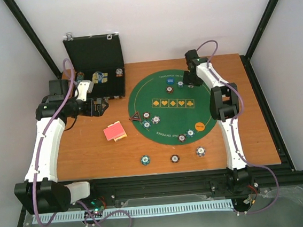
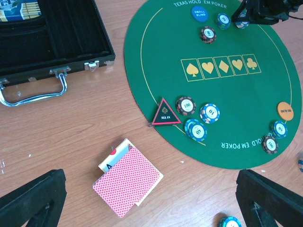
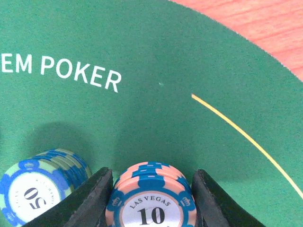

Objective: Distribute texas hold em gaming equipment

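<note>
Gripping pink-blue chip stack (image 3: 152, 204), right gripper (image 3: 151, 189) (left gripper (image 2: 151, 194) agape).

The green mat (image 2: 161, 85) is carrying "TEXAS HOLD EM POKER" in white along two opposite rims (plus five gold suit signs in boxes). The blue disc (image 2: 199, 13) is reading "SMALL BLIND", the triangle marker (image 2: 165, 113) "ALL IN", and a brown chip (image 2: 186, 105) "100". The pink-and-blue chip (image 3: 151, 205) is showing "LAS VEGAS 10", and the blue-green chip (image 3: 31, 196) "50".
</note>
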You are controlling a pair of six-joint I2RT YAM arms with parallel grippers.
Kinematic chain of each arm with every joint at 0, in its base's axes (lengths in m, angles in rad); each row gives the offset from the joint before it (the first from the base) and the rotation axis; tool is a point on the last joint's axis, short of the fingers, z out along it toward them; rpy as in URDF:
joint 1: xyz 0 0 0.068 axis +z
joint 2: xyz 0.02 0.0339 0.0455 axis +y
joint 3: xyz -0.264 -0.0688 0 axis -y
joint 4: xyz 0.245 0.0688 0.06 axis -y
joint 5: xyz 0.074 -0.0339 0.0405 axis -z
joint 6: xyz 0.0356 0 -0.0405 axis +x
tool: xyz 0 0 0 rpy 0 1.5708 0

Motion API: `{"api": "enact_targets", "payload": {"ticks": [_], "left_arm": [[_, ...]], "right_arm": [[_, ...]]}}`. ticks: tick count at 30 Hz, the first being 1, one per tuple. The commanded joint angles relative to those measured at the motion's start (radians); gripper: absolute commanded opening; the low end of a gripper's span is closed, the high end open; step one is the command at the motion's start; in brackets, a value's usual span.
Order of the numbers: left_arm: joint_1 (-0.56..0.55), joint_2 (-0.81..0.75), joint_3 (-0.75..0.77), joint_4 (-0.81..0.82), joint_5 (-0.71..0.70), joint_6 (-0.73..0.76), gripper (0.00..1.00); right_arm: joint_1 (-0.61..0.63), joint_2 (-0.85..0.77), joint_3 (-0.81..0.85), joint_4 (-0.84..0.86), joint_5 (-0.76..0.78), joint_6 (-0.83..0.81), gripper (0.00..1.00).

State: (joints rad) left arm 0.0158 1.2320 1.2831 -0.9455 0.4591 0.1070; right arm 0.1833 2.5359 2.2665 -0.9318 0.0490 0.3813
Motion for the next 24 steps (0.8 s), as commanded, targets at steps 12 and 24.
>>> {"api": "enact_targets", "payload": {"ticks": [12,24], "left_arm": [[0.006,0.008,-0.001,0.007,0.017,0.01,1.0],[0.006,-0.019,0.013,-0.016,0.013,0.014,1.0]], "right_arm": [[-0.022,0.026,0.079,-0.049,-0.006,-0.005,0.62],[0.002,-0.364,-0.284,-0.01,0.036,0.016,0.66]]}}
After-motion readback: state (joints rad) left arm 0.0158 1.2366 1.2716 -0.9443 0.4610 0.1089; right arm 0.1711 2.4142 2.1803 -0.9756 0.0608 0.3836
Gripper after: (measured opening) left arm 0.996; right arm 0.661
